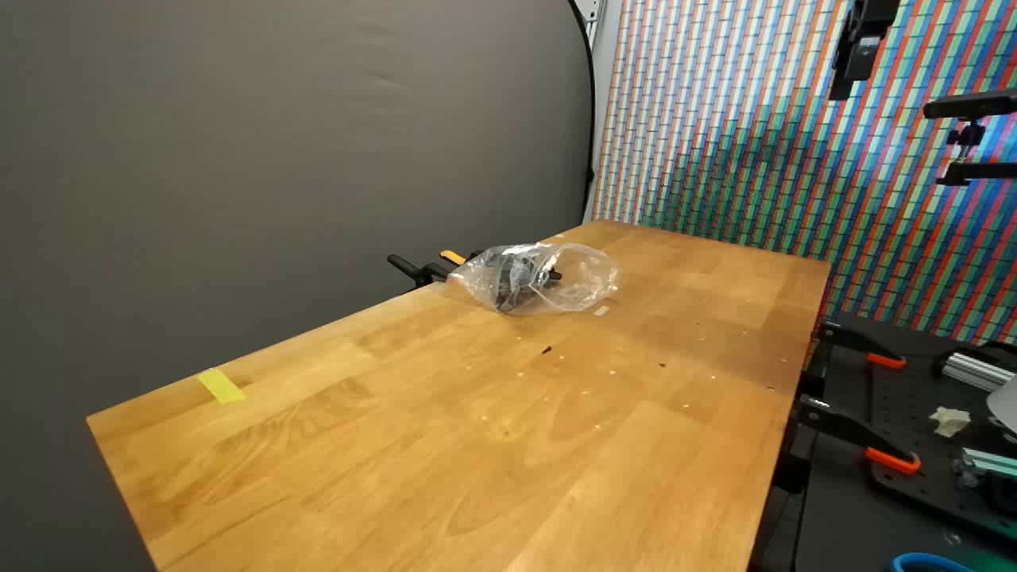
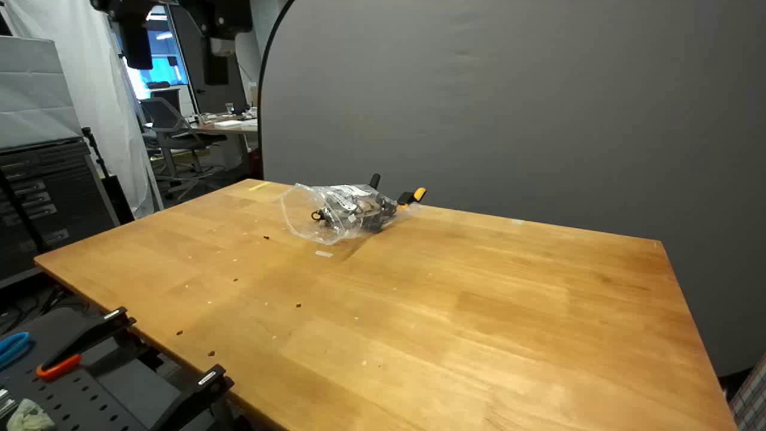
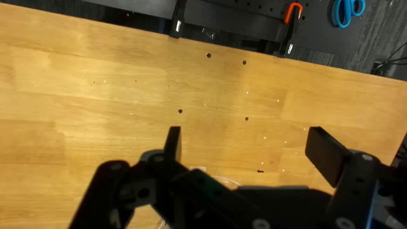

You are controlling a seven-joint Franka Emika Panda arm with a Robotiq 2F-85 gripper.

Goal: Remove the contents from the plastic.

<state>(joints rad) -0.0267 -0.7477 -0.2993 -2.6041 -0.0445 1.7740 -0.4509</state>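
Clear, crinkly plastic bag [image 1: 526, 274]: on its side on the brown wooden table [image 1: 357, 477], near the long edge by the big grey screen [image 1: 278, 159], its mouth facing the opposite long edge.
Tangle of black wires and dark chunky bits [image 2: 374, 216]: inside the bag, with a small black loop [image 2: 321, 214] close to the mouth.
Black two-finger gripper [image 3: 246, 146]: high over the table, its fingers wide apart.
Yellow-and-black clamp [image 2: 413, 197]: at the long edge by the grey screen, just beside the bag.
Yellow strip of tape [image 1: 222, 385]: flat near that same edge, close to a corner.
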